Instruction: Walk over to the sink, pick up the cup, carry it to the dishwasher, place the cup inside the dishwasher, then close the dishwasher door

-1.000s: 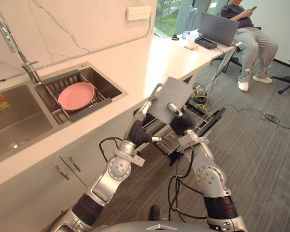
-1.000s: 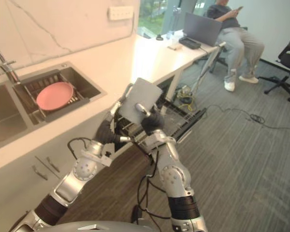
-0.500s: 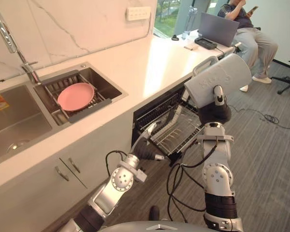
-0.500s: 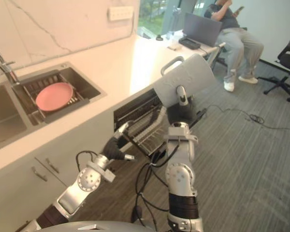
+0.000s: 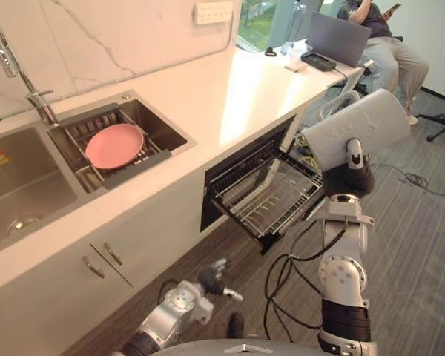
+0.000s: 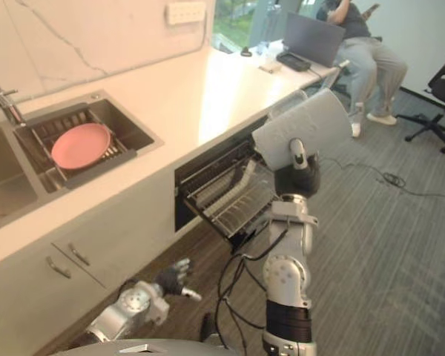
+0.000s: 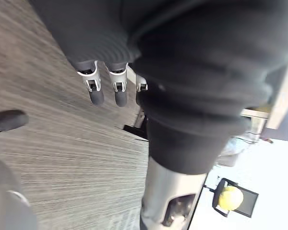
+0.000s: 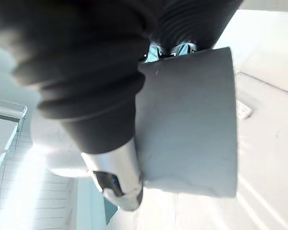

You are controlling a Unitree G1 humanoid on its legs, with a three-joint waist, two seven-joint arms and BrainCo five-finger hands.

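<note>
A large light-grey cup (image 5: 356,130) with a handle is held tilted in the air, above and to the right of the pulled-out dishwasher rack (image 5: 271,194). My right hand (image 5: 348,176) is shut on it from below, thumb on its side. The right wrist view shows the cup (image 8: 187,120) close against the thumb (image 8: 116,178). My left hand (image 5: 211,280) hangs low near the carpet, below the cabinet fronts, holding nothing. Its fingers (image 7: 96,91) are relaxed over the floor. The wire rack sticks out of the dark dishwasher opening (image 5: 233,167) under the counter.
The sink (image 5: 170,133) at the left holds a pink plate (image 5: 115,145) on a drain rack, with the faucet (image 5: 7,55) behind. A person (image 5: 382,37) sits at the far end beside a laptop (image 5: 340,37). Open carpet (image 5: 415,245) lies to the right.
My right hand has lifted the cup up and to the right, away from the rack front. My left hand has let go of the cup and dropped low toward the floor.
</note>
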